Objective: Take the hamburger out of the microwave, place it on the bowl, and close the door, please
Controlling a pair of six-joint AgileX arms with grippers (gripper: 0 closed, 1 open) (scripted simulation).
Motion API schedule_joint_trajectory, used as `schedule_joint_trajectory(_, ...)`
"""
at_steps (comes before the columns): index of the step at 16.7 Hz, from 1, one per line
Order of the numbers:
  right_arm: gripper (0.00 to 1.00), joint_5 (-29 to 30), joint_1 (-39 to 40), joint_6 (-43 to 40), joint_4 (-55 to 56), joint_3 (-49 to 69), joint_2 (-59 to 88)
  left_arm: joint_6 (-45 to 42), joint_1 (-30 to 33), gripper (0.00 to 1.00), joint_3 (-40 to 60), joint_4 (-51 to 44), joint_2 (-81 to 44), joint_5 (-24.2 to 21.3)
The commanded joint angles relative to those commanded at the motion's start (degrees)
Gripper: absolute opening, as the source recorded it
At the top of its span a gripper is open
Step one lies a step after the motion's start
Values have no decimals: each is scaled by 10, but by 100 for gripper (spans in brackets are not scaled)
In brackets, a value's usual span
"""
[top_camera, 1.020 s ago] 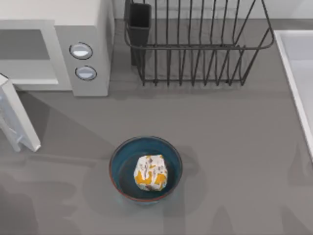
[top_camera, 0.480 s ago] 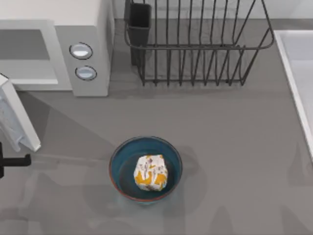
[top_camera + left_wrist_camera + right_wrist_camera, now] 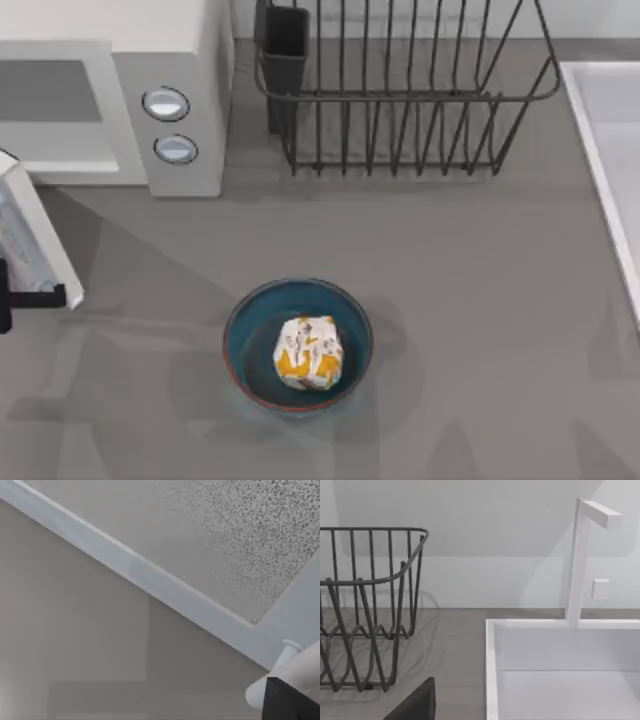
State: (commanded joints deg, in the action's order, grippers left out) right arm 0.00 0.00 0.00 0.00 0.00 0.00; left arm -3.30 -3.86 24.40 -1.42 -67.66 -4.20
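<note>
The hamburger (image 3: 308,352), wrapped in white paper with orange patches, lies inside the blue bowl (image 3: 240,335) at the table's front middle. The white microwave (image 3: 185,60) stands at the back left, its grey cavity exposed. Its door (image 3: 35,235) hangs open toward the front at the left edge. My left gripper (image 3: 30,298) reaches in from the left edge and sits against the door's free end. In the left wrist view the door's white frame (image 3: 165,585) and speckled pane (image 3: 225,530) are very close. A dark part of my right gripper (image 3: 415,705) shows near the sink.
A black wire rack (image 3: 400,100) stands at the back middle, also in the right wrist view as the rack (image 3: 365,605). A white sink basin (image 3: 610,160) runs along the right edge, with a white tap (image 3: 580,560) behind it.
My left gripper has come into the top view from the left edge and risen to the door's free end. The door, the hamburger and the bowl stand as before.
</note>
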Motion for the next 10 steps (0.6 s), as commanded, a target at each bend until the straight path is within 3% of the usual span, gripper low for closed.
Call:
schedule_joint_trajectory(6, 100, 0, 0, 0, 0, 0, 0, 8, 14, 0, 102, 71, -188, 8)
schedule_joint_trajectory(10, 100, 0, 0, 0, 0, 0, 0, 10, 18, 0, 127, 89, -222, 11)
